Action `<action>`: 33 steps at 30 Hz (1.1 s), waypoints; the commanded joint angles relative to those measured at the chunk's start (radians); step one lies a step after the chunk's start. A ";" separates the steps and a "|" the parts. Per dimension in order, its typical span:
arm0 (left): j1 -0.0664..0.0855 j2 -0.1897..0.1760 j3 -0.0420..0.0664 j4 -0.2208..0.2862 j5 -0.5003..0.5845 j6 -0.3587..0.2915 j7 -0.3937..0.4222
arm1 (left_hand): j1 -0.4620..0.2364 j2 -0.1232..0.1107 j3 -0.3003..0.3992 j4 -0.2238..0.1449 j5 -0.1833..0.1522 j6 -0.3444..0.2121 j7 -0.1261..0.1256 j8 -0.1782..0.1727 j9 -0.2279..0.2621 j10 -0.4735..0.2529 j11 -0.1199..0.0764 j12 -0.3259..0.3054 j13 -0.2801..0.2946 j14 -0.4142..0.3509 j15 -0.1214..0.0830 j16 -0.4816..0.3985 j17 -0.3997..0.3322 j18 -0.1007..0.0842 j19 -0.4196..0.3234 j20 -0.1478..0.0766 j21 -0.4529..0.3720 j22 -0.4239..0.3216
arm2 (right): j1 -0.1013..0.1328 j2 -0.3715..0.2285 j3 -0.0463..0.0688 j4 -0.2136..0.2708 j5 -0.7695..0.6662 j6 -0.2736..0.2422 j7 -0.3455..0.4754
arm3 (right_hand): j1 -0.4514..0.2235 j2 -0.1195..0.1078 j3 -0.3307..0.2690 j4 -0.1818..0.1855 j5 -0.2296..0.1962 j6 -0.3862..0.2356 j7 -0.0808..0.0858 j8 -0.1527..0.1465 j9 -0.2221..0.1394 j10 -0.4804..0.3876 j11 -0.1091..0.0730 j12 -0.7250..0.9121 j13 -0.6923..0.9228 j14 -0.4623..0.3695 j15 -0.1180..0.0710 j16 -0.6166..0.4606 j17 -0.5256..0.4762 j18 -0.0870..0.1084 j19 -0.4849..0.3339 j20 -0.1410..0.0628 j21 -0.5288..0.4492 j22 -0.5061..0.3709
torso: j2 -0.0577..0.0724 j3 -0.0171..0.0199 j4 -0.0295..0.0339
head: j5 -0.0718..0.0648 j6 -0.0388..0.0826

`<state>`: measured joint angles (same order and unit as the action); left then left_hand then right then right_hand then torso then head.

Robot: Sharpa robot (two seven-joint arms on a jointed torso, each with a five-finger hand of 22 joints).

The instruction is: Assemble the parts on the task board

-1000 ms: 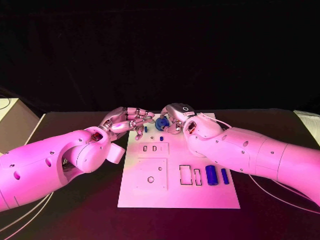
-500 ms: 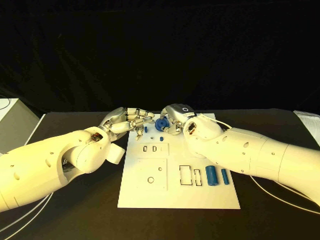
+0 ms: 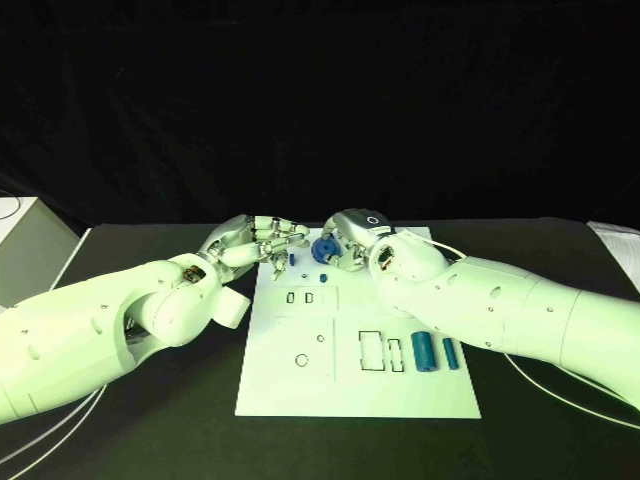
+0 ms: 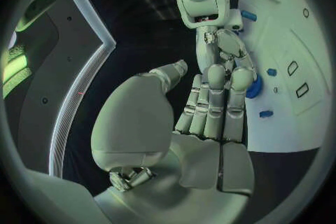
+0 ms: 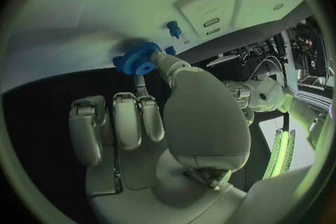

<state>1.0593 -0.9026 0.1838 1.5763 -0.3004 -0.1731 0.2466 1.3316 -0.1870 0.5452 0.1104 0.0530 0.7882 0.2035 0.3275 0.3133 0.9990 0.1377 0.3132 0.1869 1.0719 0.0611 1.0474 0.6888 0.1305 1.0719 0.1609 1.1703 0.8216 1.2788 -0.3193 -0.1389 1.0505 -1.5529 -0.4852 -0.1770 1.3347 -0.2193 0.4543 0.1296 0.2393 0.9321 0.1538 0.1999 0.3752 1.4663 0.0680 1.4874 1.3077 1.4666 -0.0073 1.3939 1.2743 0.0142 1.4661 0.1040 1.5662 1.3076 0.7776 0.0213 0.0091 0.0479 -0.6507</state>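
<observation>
The white task board [image 3: 356,385] lies mid-table. At its far end my right hand [image 3: 352,238] pinches a blue gear [image 3: 320,253] between thumb and a finger, just above the board. In the right wrist view the gear [image 5: 139,59] sits at the tip of the thumb [image 5: 168,64], close to a small blue peg [image 5: 173,27]. My left hand [image 3: 260,240] hovers opposite it holding nothing. Its straightened fingers [image 4: 213,95] reach close to the gear [image 4: 255,87]; whether they touch it I cannot tell. Two blue cylinders [image 3: 423,350] lie near the board's right edge.
Small blue pegs [image 3: 323,276] stand on the board near the hands, and several outlined recesses [image 3: 371,348] mark its middle. A white box [image 3: 3,250] stands at the table's left, a white cloth [image 3: 630,255] at its right, with cables along both arms.
</observation>
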 commanded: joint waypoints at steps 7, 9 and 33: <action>0.000 0.002 0.000 0.001 -0.002 0.018 0.005 | 0.002 0.006 0.006 -0.003 -0.004 -0.006 0.008 0.003 0.002 0.007 0.001 -0.006 -0.003 0.004 0.003 -0.007 -0.001 0.021 -0.006 0.000 -0.004 -0.002 | -0.019 0.002 -0.010 -0.002 -0.010 0.007 -0.011 | 0.001 -0.007 0.007 -0.002 -0.004 0.000 -0.001 0.004 0.001 0.003 0.000 -0.004 0.151 0.031 -0.001 -0.005 -0.002 -0.014 0.105 -0.006 0.005 0.263 | 0.001 -0.0001 -0.0002 | -0.001 0.002; 0.000 0.002 0.000 0.001 -0.002 0.018 0.005 | 0.000 0.006 0.007 -0.004 -0.004 -0.006 0.008 0.004 0.002 0.008 0.001 -0.007 -0.005 0.004 0.003 -0.008 -0.001 0.021 -0.006 -0.001 -0.005 -0.003 | -0.019 0.004 -0.010 -0.004 -0.007 0.006 -0.007 | 0.001 -0.008 0.008 -0.003 -0.004 -0.001 0.000 0.003 0.000 0.002 0.000 -0.005 0.150 0.031 -0.001 -0.006 -0.004 -0.014 0.105 -0.006 0.005 0.263 | 0.001 -0.0003 0.0001 | -0.001 0.002; 0.000 0.004 0.000 -0.002 -0.002 0.019 0.004 | 0.000 0.006 0.007 -0.004 -0.004 -0.006 0.008 0.004 0.002 0.008 0.001 -0.007 -0.005 0.004 0.003 -0.008 -0.001 0.021 -0.006 -0.001 -0.005 -0.003 | -0.019 0.012 -0.010 -0.023 0.020 0.029 0.019 | -0.023 -0.017 -0.009 0.004 -0.061 -0.086 0.006 -0.056 -0.026 -0.028 0.007 -0.032 0.119 0.026 0.004 -0.030 -0.025 -0.014 0.105 -0.002 0.005 0.263 | 0.000 -0.0007 0.0002 | 0.000 -0.002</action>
<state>1.0593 -0.9014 0.1836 1.5739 -0.3011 -0.1713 0.2456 1.3316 -0.1870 0.5495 0.1061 0.0530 0.7882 0.2035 0.3275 0.3145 0.9990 0.1377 0.3096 0.1830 1.0719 0.0611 1.0434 0.6888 0.1304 1.0719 0.1609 1.1703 0.8192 1.2790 -0.3091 -0.1390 1.0270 -1.5470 -0.4869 -0.1694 1.3160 -0.2372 0.4498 0.1341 0.1832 0.8510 0.1598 0.1493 0.3509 1.4467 0.0770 1.4613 1.3074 1.4665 -0.0073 1.3706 1.2504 0.0142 1.4661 0.1040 1.5662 1.3073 0.7782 0.0205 0.0097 0.0476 -0.6526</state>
